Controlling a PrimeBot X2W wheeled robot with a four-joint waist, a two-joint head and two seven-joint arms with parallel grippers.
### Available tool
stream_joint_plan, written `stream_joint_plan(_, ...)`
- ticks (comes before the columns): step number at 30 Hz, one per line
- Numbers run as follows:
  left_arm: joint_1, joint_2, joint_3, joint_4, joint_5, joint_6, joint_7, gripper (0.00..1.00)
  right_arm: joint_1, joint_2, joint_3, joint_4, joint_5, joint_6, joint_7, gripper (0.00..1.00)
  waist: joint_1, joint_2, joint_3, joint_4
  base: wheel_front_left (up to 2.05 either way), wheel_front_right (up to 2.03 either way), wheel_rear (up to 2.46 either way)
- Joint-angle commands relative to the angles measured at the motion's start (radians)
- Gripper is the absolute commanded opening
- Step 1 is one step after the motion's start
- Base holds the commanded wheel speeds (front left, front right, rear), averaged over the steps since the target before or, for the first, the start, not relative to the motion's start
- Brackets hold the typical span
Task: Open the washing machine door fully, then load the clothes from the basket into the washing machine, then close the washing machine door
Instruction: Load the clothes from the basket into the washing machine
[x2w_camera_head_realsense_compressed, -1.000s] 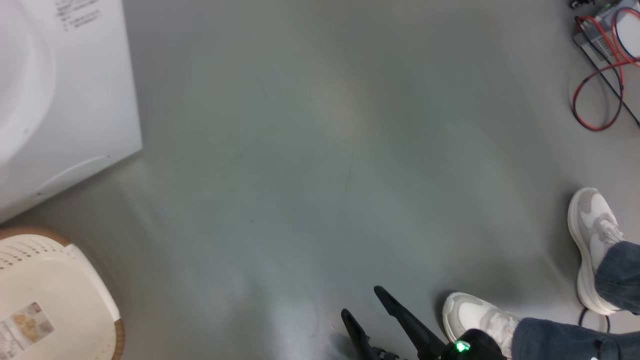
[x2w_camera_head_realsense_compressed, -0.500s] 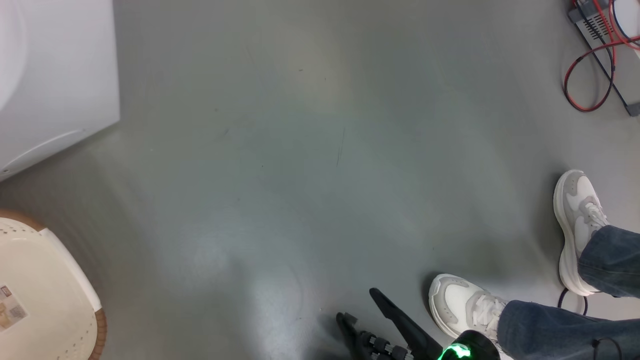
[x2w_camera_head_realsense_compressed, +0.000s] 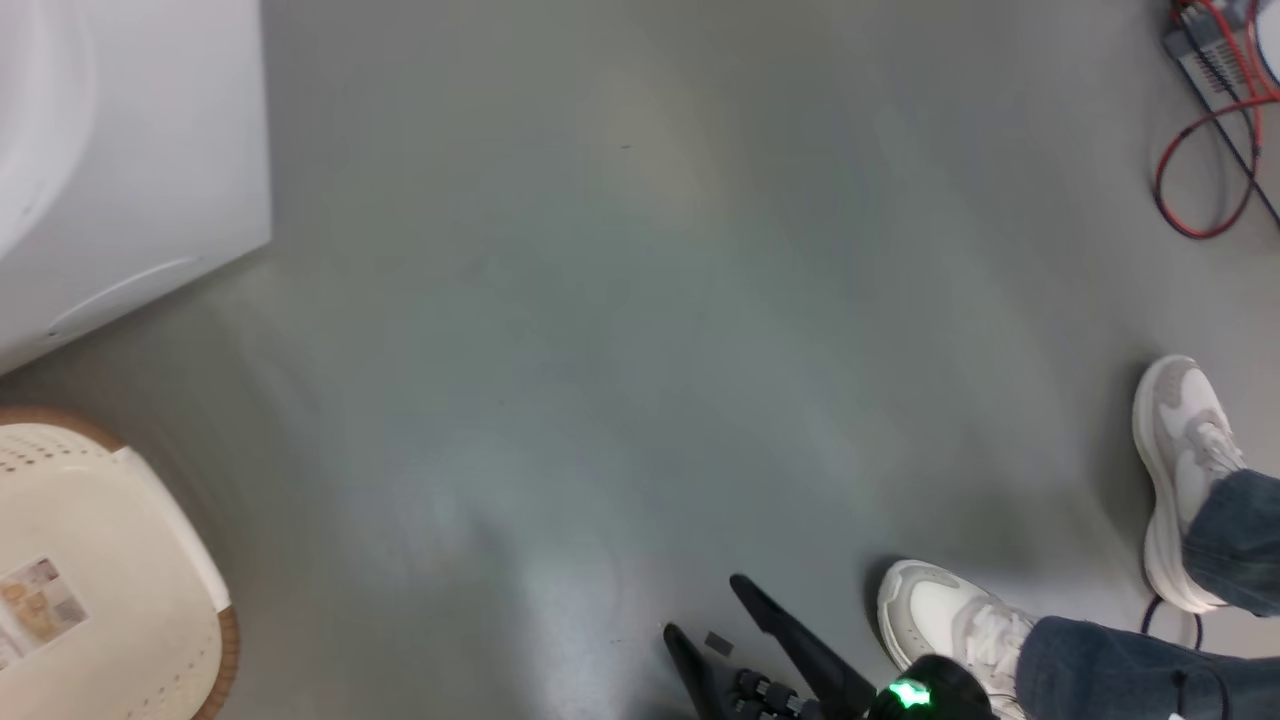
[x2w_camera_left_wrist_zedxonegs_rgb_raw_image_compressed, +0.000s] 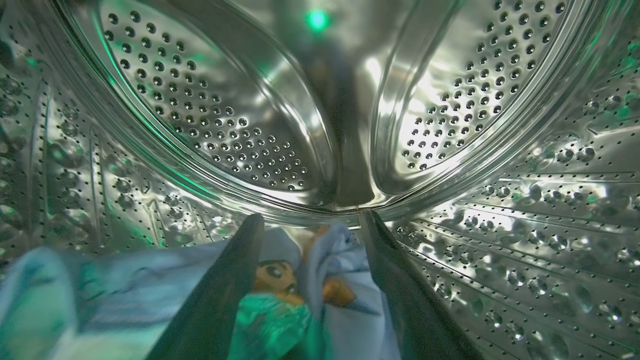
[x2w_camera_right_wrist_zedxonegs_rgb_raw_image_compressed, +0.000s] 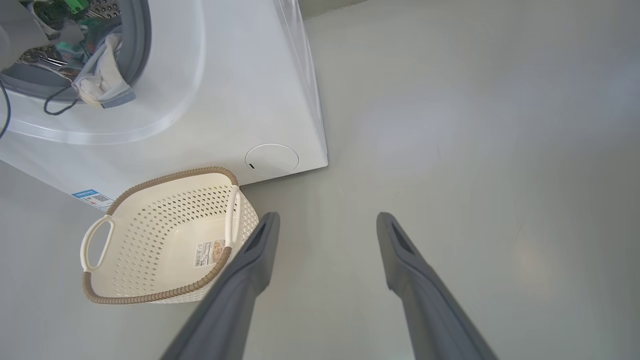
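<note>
The washing machine (x2w_camera_right_wrist_zedxonegs_rgb_raw_image_compressed: 250, 100) stands white on the grey floor (x2w_camera_right_wrist_zedxonegs_rgb_raw_image_compressed: 475, 150), and a bit of cloth hangs over its grey gasket (x2w_camera_right_wrist_zedxonegs_rgb_raw_image_compressed: 142, 45). The basket (x2w_camera_right_wrist_zedxonegs_rgb_raw_image_compressed: 165, 210) sits just beside its lower front corner, label sticker (x2w_camera_right_wrist_zedxonegs_rgb_raw_image_compressed: 210, 252) showing on the bottom. Inside the steel drum (x2w_camera_left_wrist_zedxonegs_rgb_raw_image_compressed: 200, 115) the clothes (x2w_camera_left_wrist_zedxonegs_rgb_raw_image_compressed: 340, 265) lie bunched between the left gripper (x2w_camera_left_wrist_zedxonegs_rgb_raw_image_compressed: 311, 218)'s 2 wide-spread fingers. The right gripper (x2w_camera_right_wrist_zedxonegs_rgb_raw_image_compressed: 327, 217) hangs over the floor, fingers apart, holding nothing. A person's 2 pale shoes (x2w_camera_head_realsense_compressed: 950, 630) stand near it.
</note>
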Motion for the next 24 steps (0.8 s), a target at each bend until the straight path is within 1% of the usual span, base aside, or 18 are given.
stream_joint_plan(1,0.038,0.020,0.005,-0.023,-0.002,0.021,-0.002,1.00,-0.025,-0.017,0.008,-0.010,-0.016,0.002,-0.005,1.00,0.0000,0.0000,-0.017,0.035,0.00,0.00,0.00)
stream_joint_plan(6,0.078,-0.053,0.016,-0.041,-0.035,0.046,-0.028,1.00,-0.056,-0.017,-0.025,0.007,-0.022,0.002,-0.005,1.00,0.0000,0.0000,-0.038,0.090,0.00,0.00,0.00)
stream_joint_plan(8,0.092,-0.063,0.013,-0.047,-0.036,0.047,-0.038,1.00,-0.062,-0.017,-0.030,0.010,-0.022,0.002,-0.005,1.00,0.0000,0.0000,-0.043,0.099,0.00,0.00,0.00)
stream_joint_plan(12,0.151,-0.123,0.024,-0.062,-0.068,0.053,-0.068,1.00,-0.082,-0.017,-0.057,0.029,-0.024,0.002,-0.005,1.00,0.0000,0.0000,-0.069,0.143,0.00,0.00,0.00)
stream_joint_plan(19,0.270,-0.235,0.043,-0.114,-0.132,0.039,-0.101,1.00,-0.116,-0.017,-0.110,0.061,-0.036,0.002,-0.005,1.00,0.0000,0.0000,-0.110,0.233,0.00,0.00,0.00)
stream_joint_plan(24,0.399,-0.302,0.044,-0.209,-0.164,0.007,-0.120,1.00,-0.151,-0.017,-0.149,0.077,-0.053,0.002,-0.005,1.00,0.0000,0.0000,-0.129,0.299,0.00,0.00,0.00)
